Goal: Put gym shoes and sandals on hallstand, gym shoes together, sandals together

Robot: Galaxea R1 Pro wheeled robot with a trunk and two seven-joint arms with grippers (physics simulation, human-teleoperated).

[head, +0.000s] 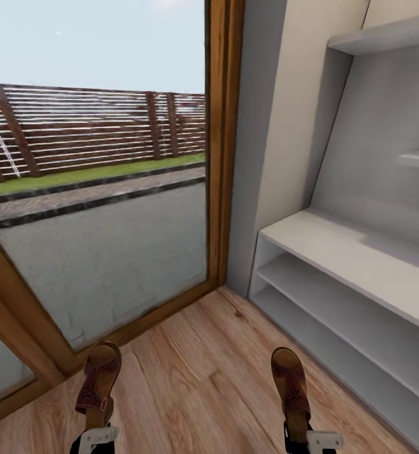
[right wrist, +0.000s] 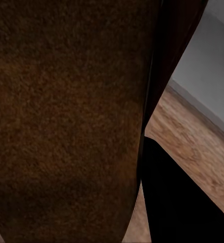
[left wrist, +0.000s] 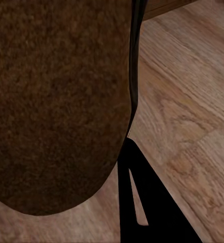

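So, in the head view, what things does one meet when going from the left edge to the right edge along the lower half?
Wood-framed glass door → left sandal held up by the left gripper → bare corridor floor → right sandal held by the right gripper → hallstand with its two lower tiers.

Sandals (head: 97, 384): brown, tan footbeds, reddish patterned straps. Hallstand (head: 354, 252): light grey. Corridor floor (head: 203, 384): light brown wood grain.

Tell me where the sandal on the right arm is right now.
In the head view the right-hand sandal is held up by the right gripper at lower right, over the wood floor, just short of the hallstand on its right.
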